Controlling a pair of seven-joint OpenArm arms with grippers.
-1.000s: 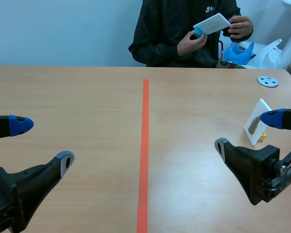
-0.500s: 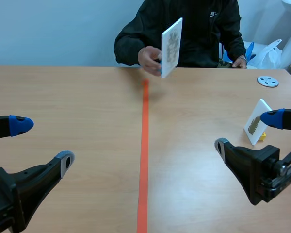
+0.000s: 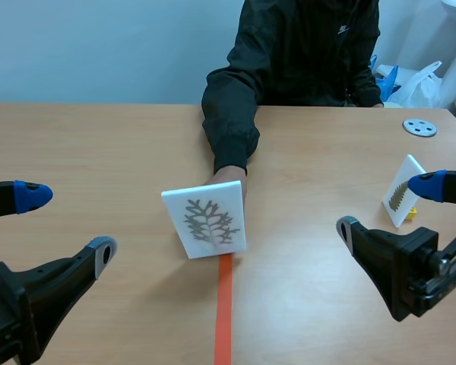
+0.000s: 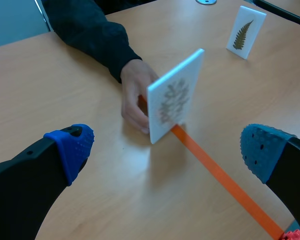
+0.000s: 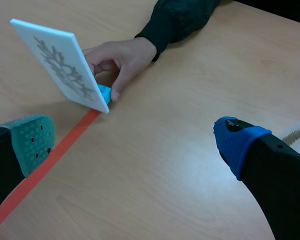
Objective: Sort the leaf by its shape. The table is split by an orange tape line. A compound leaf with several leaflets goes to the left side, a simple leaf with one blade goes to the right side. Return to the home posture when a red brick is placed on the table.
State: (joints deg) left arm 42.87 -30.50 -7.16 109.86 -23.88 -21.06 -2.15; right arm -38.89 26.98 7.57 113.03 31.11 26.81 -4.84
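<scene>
Over on the left, the left claw (image 3: pixel 67 223) hangs low above the bench (image 3: pixel 99 144), fingers spread wide, blue dotted pads showing, nothing between them. The smooth pale wood ahead of it lies bare all the way to the middle.

At the centre is the card (image 3: pixel 205 220): a flat white rectangle, fairly thick, printed with a grey branching leaf of many leaflets. It stands tilted, right on the orange tape line (image 3: pixel 223 319), with a small blue foot (image 5: pixel 104 93) at its lower edge. A person's hand (image 4: pixel 135 100) grips it from behind, a black sleeve (image 3: pixel 232 114) stretching back across the far edge of the bench. That arm blocks the far end of the line, while the near stretch runs free.

On the right, the right claw (image 3: pixel 387 206) is also wide open and holds nothing. Just beyond its blue tip stands a second card (image 4: pixel 245 32) with a feathery fern leaf, leaning on a yellow foot (image 3: pixel 413 214). Farther back, near the bench's far edge, lies a flat grey disc (image 3: pixel 419 127) with holes.
</scene>
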